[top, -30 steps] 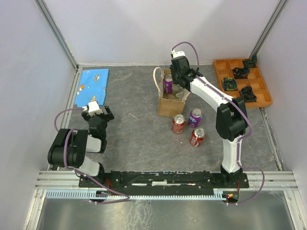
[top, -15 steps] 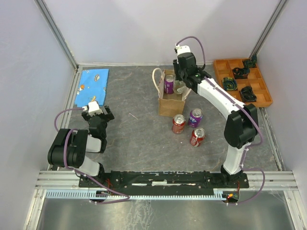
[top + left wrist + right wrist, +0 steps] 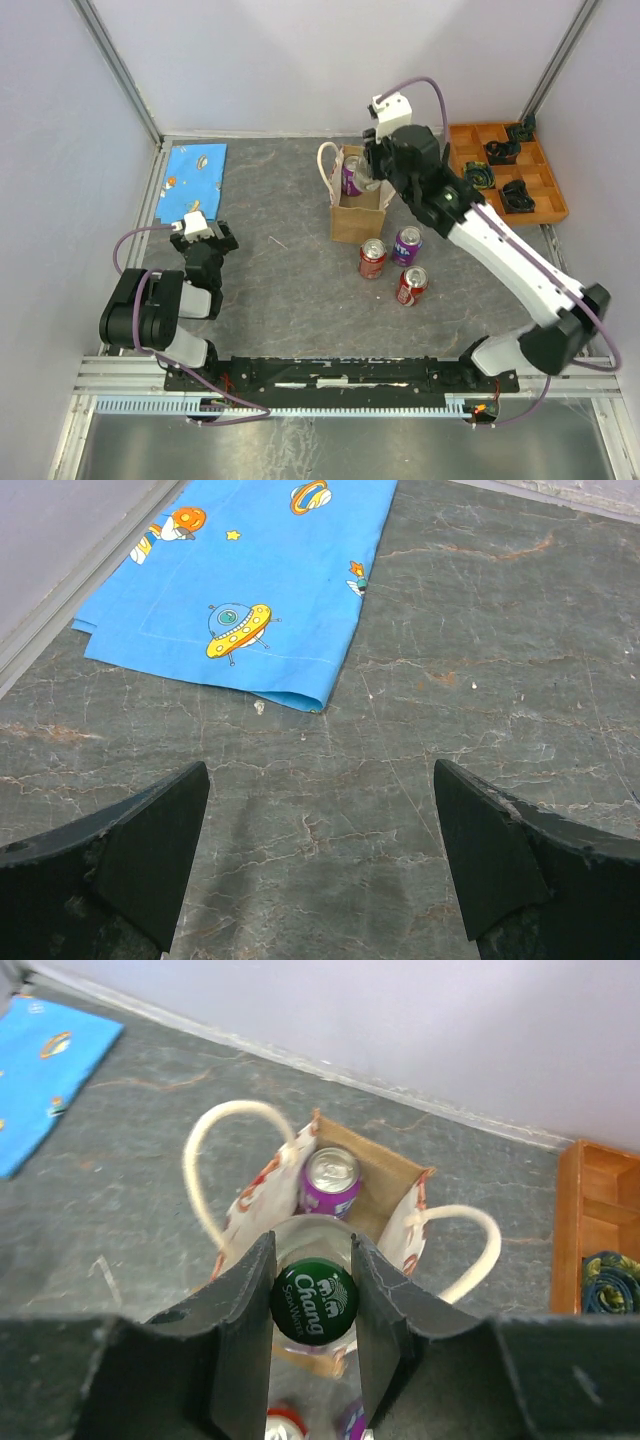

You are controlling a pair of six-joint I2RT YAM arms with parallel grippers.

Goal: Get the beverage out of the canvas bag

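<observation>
A clear bottle (image 3: pixel 314 1302) with a green Chang cap is pinched in the right gripper (image 3: pixel 312 1265) over the open tan canvas bag (image 3: pixel 388 1172). A purple can (image 3: pixel 330 1182) stands inside the bag. The left gripper (image 3: pixel 320 870) is spread.

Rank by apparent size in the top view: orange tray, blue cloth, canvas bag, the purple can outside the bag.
1. Orange tray.
2. Canvas bag and blue cloth: roughly alike; the bag stands up toward the camera, so I leave them tied.
3. Purple can outside the bag.
</observation>
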